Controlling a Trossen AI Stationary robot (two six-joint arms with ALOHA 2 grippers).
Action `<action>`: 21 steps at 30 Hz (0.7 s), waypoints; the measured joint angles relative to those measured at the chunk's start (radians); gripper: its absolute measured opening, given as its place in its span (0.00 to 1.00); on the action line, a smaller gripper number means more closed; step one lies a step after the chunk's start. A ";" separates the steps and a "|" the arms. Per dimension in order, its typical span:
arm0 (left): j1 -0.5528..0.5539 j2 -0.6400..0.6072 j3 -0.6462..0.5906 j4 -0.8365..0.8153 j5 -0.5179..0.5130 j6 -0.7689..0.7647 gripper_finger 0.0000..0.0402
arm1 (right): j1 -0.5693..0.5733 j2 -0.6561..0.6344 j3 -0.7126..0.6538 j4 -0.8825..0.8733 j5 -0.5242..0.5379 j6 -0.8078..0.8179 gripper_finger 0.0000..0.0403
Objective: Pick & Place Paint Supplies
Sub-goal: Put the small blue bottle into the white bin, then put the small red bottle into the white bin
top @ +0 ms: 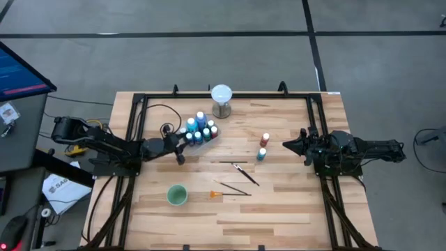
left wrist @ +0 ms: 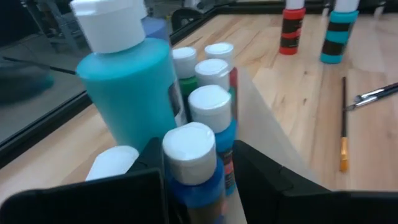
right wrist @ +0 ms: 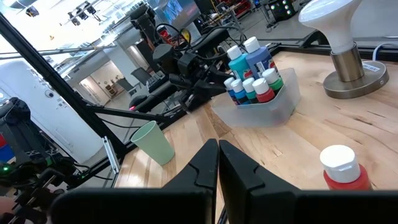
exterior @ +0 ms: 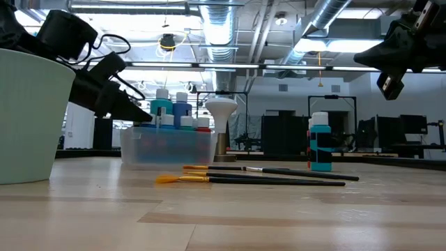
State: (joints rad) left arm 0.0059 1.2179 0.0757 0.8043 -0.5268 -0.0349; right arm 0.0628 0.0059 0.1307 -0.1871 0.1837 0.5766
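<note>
The left gripper (top: pixel 187 138) sits at the clear bin's (top: pixel 198 139) nine o'clock edge, its fingers (left wrist: pixel 261 177) opening, a small blue bottle (left wrist: pixel 194 163) standing between them among the other bottles. The right gripper (top: pixel 287 146), fingers clenched on nothing, hovers at three o'clock of the red bottle (top: pixel 265 139) and teal bottle (top: pixel 261 154) on the desk (top: pixel 293 202).

Bright, even overhead light; ceiling lamps (exterior: pixel 167 43) glare in the low view; the nearest bottles (left wrist: pixel 193 163) blur
</note>
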 joint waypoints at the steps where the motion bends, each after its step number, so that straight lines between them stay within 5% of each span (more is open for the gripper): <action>1: -0.006 0.000 0.000 0.005 0.003 -0.001 0.24 | 0.000 0.000 0.000 0.000 0.000 0.000 0.02; 21: -0.093 -0.001 0.037 0.124 0.004 0.036 0.31 | 0.000 0.000 0.000 0.000 0.000 0.000 0.02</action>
State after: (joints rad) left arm -0.0872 1.2167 0.1128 0.9280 -0.5224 0.0013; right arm 0.0628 0.0063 0.1307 -0.1871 0.1841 0.5766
